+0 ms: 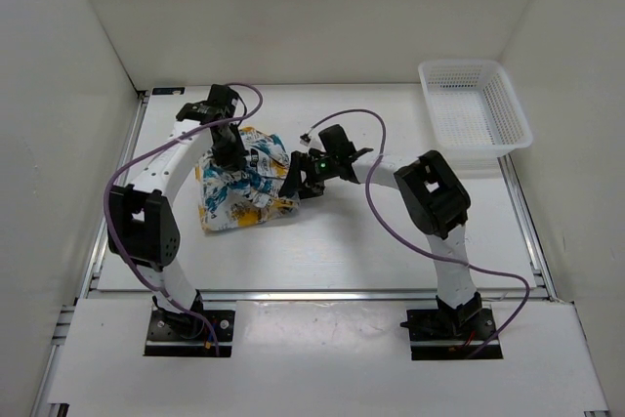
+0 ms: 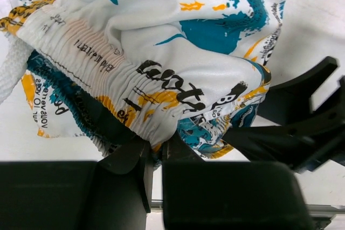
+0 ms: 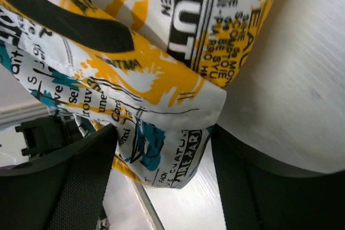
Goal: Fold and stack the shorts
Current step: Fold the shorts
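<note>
Left end effector [image 2: 153, 153] pinches shorts [image 2: 161, 36]; right end effector [image 3: 164, 144] straddles them

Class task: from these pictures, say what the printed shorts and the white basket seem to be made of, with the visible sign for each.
Shorts: soft smooth cloth, fibre unclear; it creases and bunches, and the waistband is gathered. Basket: likely rigid white plastic; its walls form a regular open lattice and hold a firm shape.

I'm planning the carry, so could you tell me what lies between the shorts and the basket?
In the top view: the right end effector beside the shorts, its arm and purple cable, then bare table up to the basket.
</note>
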